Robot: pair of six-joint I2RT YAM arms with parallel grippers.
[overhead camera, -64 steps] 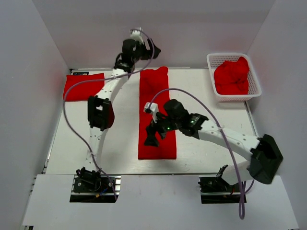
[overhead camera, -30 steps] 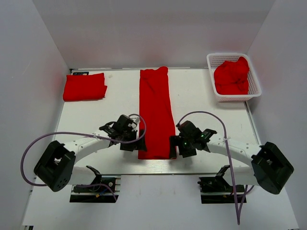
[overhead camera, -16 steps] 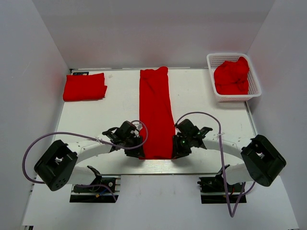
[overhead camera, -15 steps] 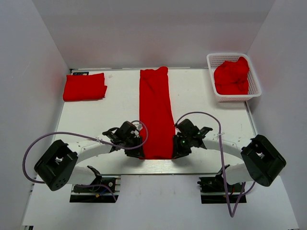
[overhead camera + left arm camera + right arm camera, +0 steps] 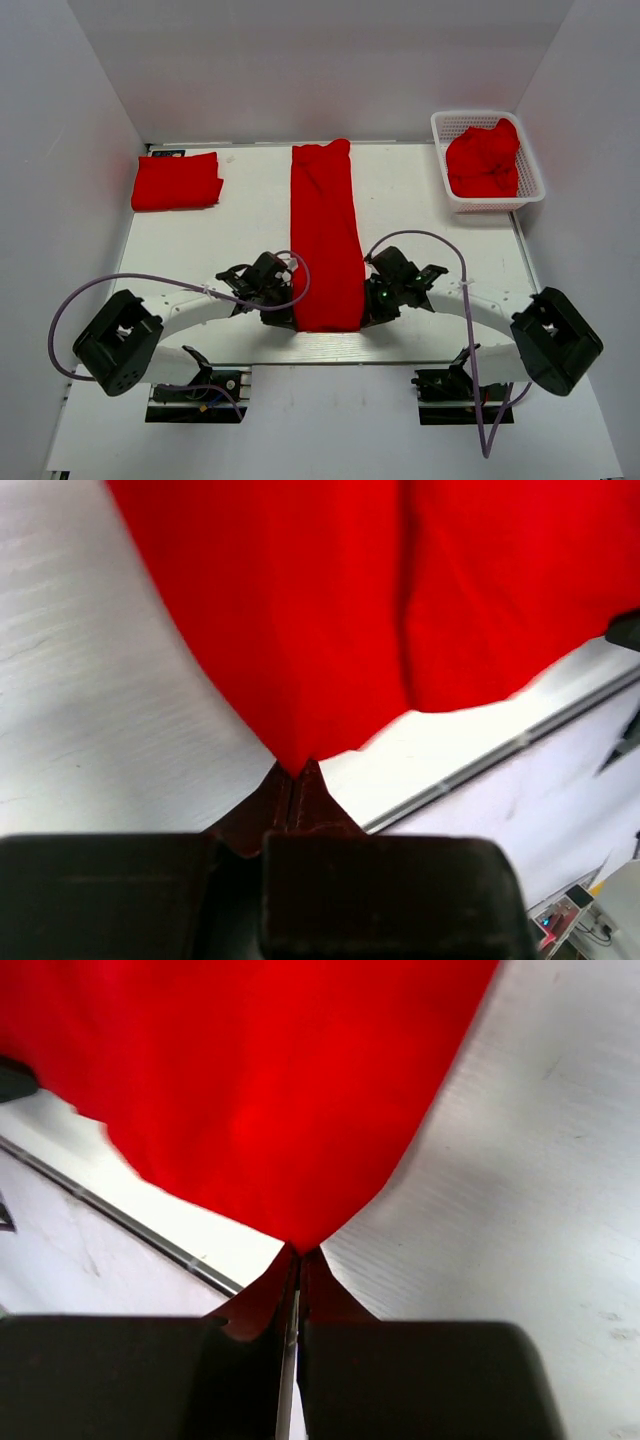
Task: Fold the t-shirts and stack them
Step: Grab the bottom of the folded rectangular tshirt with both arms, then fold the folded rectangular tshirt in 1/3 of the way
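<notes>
The left end effector has its two fingers pressed together on the near left corner of the long shirt, and the red fabric comes to a point right where the tips meet. The right end effector mirrors it, pinching the near right corner in the same way. In both wrist views the cloth fans out from the pinch. It appears raised a little off the counter at the near hem, with the counter's metal edge showing beneath it. Holding both corners at once, level with each other, keeps the hem straight. I read this as the grip for carrying the near end over toward the far end, so that the strip is halved.

From above, the long shirt lies as a narrow band down the middle of the counter, with its sides already turned in. Its far end is near the back edge and its near end is between the two arms, which reach inward low from either side. The lengthwise fold looks done and the crosswise fold is not yet made.

Far to the left, near the back corner, a folded shirt lies flat, well apart from the band. I judge it to be the start of the stack, where this one belongs once folded. At the far right, a white mesh basket holds crumpled shirts waiting their turn.
</notes>
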